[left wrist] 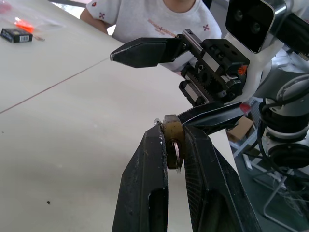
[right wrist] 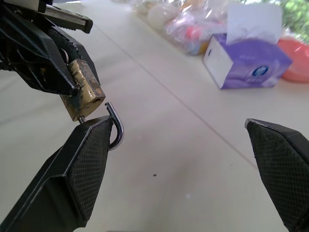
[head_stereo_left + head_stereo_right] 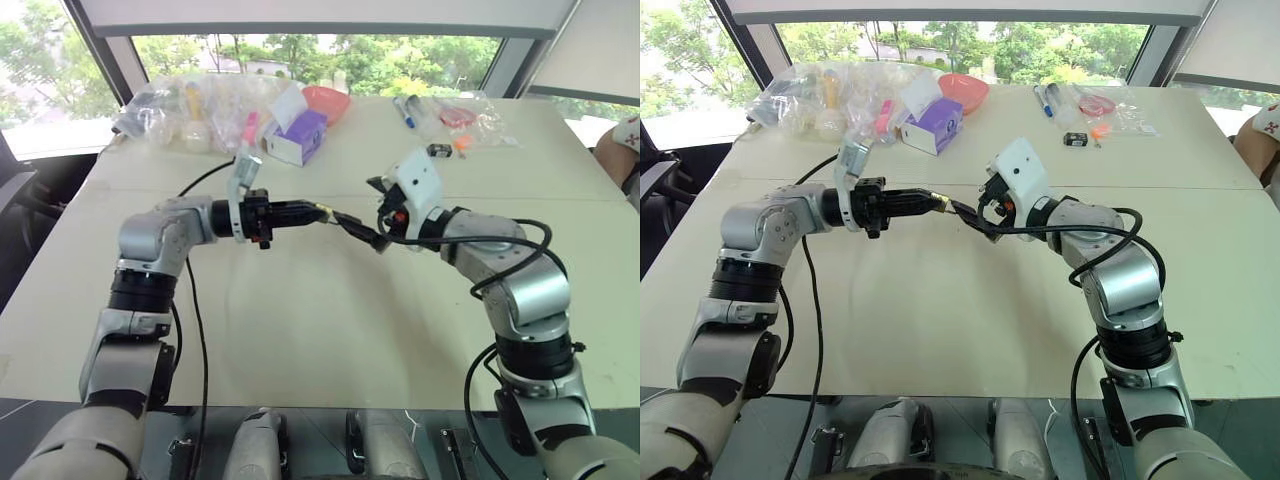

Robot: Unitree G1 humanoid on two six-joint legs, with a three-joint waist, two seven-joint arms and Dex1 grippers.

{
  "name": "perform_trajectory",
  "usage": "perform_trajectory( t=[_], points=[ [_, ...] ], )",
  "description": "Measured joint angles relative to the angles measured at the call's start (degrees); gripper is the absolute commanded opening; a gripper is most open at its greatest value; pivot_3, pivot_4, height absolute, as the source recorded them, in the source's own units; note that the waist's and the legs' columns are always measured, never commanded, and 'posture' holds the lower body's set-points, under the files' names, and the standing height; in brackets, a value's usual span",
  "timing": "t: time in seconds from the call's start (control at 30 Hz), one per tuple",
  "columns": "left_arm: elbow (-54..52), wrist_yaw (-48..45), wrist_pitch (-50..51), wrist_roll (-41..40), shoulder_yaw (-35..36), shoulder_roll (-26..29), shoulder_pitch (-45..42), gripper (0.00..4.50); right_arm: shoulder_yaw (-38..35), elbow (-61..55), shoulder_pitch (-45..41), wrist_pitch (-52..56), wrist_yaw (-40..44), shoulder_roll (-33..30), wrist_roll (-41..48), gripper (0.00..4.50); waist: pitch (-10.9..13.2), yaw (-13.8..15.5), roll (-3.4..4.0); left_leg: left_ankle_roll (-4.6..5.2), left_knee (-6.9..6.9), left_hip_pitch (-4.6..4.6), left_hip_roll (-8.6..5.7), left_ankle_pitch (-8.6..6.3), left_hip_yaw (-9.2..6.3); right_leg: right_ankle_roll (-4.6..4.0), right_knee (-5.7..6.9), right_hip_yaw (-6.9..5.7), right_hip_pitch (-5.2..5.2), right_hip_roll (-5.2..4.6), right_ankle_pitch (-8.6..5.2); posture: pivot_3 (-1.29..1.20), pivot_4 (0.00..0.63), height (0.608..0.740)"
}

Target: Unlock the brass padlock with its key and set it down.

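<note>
Big windows with green trees stand behind the pale bench. Above its middle, the left gripper has its fingers squeezed tight on the brass padlock, whose shackle hangs open. The right gripper has its fingers spread wide, one touching the shackle.

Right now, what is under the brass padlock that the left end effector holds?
Under the brass padlock is bare table, well below it. The open shackle hangs beside the right end effector's finger. The key is in the padlock.
</note>
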Motion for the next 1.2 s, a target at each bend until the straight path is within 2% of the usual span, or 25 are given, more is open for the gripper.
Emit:
perform_trajectory(
  t=[0.47, 0.77, 1.2],
  points=[
    [1.3, -0.7, -4.3, 0.1, 0.2, -0.1, -0.6, 0.0, -6.2, -8.2, 1.7, 2.6, 1.5, -2.0, 12.6, 4.46, 0.0, 0.0, 0.0, 0.01, -0.02, 0.0, 0.0, -0.01, -0.03, 0.0, -0.02, 0.0, 0.0, 0.0, 0.0, 0.0, 0.15, 0.734],
    [0.0, -1.2, -2.6, -1.4, 0.2, 0.0, -0.6, 0.0, -3.2, -0.6, 1.6, -3.7, -4.5, -3.6, 6.4, 4.46, 0.0, 0.0, 0.0, 0.01, -0.02, 0.0, -0.01, -0.01, -0.01, 0.0, -0.02, 0.0, 0.0, 0.0, 0.0, 0.0, 0.15, 0.734],
    [-1.3, -1.0, -1.6, -2.4, 0.2, 0.7, -0.5, 0.0, 1.3, -1.2, 2.7, -6.4, -3.4, -3.6, 5.8, 4.46, 0.0, 0.0, 0.0, 0.01, -0.02, -0.01, 0.0, -0.01, -0.03, 0.0, -0.03, 0.0, 0.0, -0.01, 0.0, 0.0, 0.15, 0.734]
  ],
)
